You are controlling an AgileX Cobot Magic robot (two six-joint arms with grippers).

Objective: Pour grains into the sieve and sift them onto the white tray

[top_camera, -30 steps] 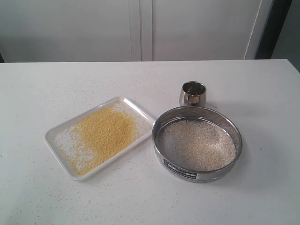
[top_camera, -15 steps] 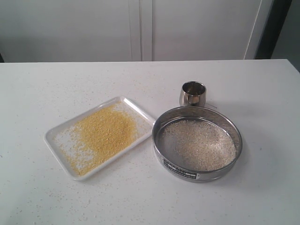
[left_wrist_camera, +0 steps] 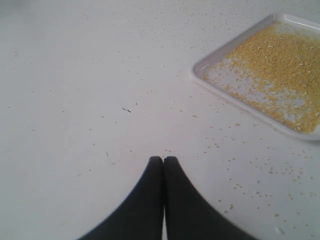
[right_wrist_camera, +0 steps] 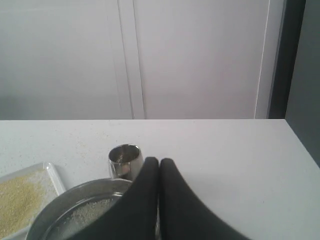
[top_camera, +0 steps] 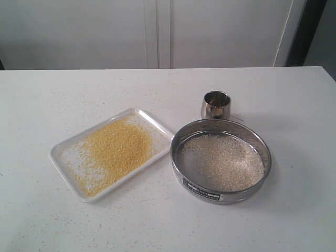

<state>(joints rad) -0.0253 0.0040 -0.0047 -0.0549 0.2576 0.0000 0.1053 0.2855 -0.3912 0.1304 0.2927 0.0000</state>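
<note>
Steel first: seeing sieve (top_camera: pixel 239 198) sitting just right of white tray (top_camera: pixel 54 153), nearer right claw (right_wrist_camera: pixel 159 160); left claw (left_wrist_camera: pixel 163 159) hanging near tray. Reading both as pinched closed, gripping nothing.

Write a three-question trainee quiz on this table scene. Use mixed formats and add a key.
1. True or false: the yellow grains lie on the tray.
2. Multiple choice: what does the sieve hold? A) off-white grains B) yellow grains C) nothing at all
3. Fill in the blank: the left gripper and the right gripper are both ____ (open or shut).

Key: 1 true; 2 A; 3 shut.
</note>
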